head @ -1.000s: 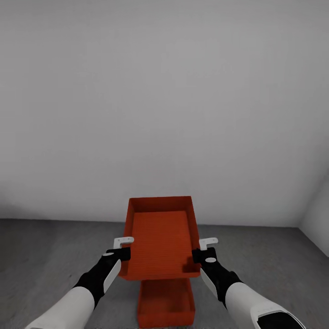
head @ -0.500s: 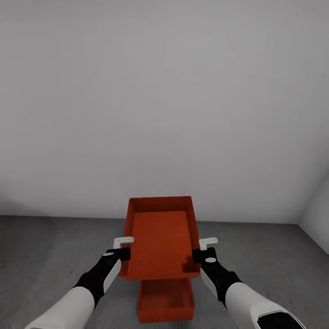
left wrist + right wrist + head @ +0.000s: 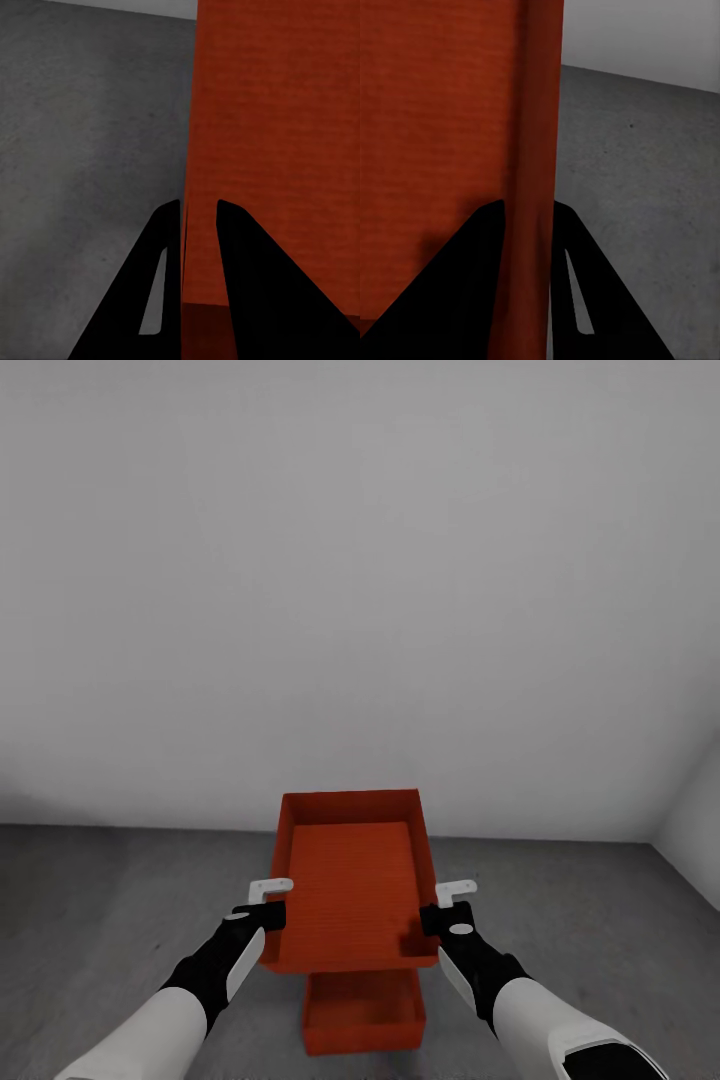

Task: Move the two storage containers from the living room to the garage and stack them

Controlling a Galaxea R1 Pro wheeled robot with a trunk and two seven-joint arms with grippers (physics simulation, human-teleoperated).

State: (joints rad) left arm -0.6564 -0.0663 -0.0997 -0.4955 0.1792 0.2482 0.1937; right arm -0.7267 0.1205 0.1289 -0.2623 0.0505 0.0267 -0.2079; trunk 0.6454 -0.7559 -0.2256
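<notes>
Head view: a red-orange rectangular open-top storage bin (image 3: 350, 880) is held in the air between both arms, tilted so its interior faces the camera. Left claw (image 3: 268, 895) sits at its left wall, right claw (image 3: 452, 898) at its right wall. A second, alike red-orange open-top bin (image 3: 362, 1015) rests on the dark grey mottled concrete floor (image 3: 100, 900) directly below, partly hidden by the held bin's near edge.

Left wrist view adds the grip detail: the left claw (image 3: 199, 225) is clenched on the held bin's thin wall (image 3: 270, 135), one dark finger (image 3: 161, 255) outside and one inside. Right wrist view likewise: the right claw (image 3: 526, 225) is pinched on the opposite wall (image 3: 536, 150), fingers either side.

Room: plain white-grey wall (image 3: 360, 560) ahead, meeting a side wall at the far right; the concrete floor (image 3: 645, 150) is bare in both wrist views.
</notes>
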